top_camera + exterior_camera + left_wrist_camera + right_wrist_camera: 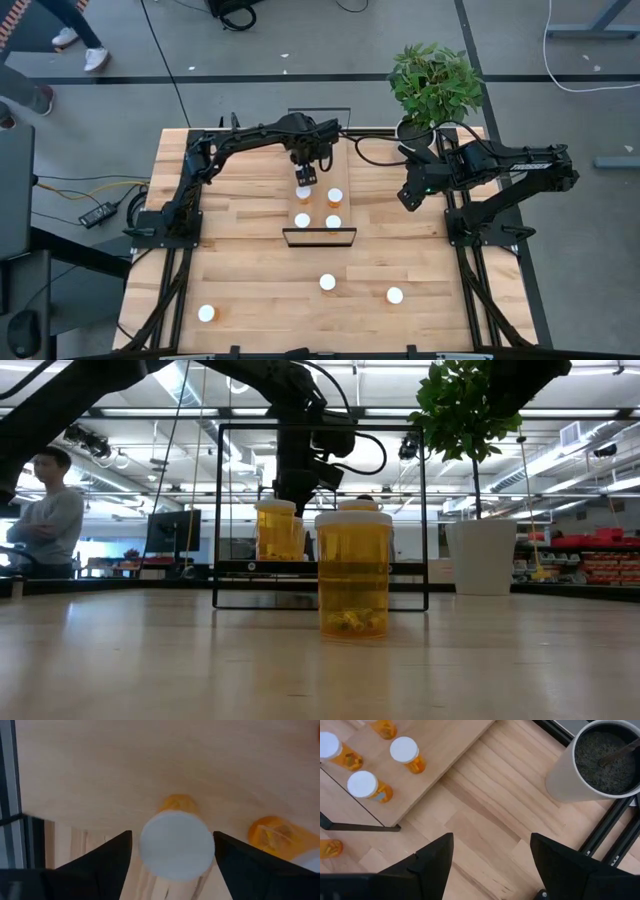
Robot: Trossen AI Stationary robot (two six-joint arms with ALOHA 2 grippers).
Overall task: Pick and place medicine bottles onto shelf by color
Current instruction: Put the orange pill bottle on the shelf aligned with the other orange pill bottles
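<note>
The light-wood shelf (320,170) lies at the table's middle, black frames at its ends. Several amber bottles with white caps stand upright on it: one (304,193) under my left gripper, others (335,196) (302,220) (333,222) beside it. My left gripper (305,178) is open, pointing down, with its fingers on either side of that bottle's white cap (176,845); a gap shows on at least one side. Three more bottles (327,283) (395,295) (206,313) stand on the table near the front. My right gripper (410,195) is open and empty, right of the shelf.
A white pot (597,762) with a green plant (435,80) stands at the table's far right, close behind my right arm. In the low view one amber bottle (352,573) stands in front of the shelf's black frame (320,600). A person (45,510) stands beyond the table.
</note>
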